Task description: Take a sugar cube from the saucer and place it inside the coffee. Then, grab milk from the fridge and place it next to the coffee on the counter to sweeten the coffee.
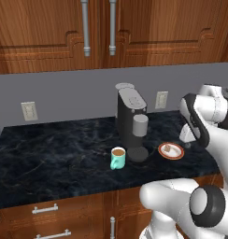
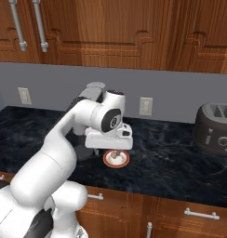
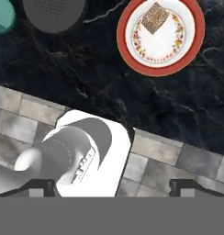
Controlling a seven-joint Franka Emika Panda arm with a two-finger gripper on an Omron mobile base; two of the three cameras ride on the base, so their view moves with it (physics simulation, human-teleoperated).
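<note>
Black marbled bench (image 1: 50, 158) under brown wooden cabinets (image 1: 153, 32), grey wall behind. Tiny tan sugar cube (image 3: 155, 18) lying on saucer (image 3: 132, 43), near its rim, untouched. Red-rimmed saucer on bench just right of coffee machine (image 1: 131, 122), seen from left base view. Teal mug (image 1: 117, 158) of brown coffee standing in front of machine, left of its round base, near saucer but apart. Gripper (image 3: 111, 187) hovering above bench edge, short of saucer, fingers spread wide, grasping nothing; fingertips (image 3: 40, 187) low in hand view, with tiled floor (image 3: 178, 160) below. Arm bent over saucer in right base view, partly hiding it. Dark toaster (image 2: 215, 128) well off to the right. Wall sockets (image 1: 28, 111) behind.
</note>
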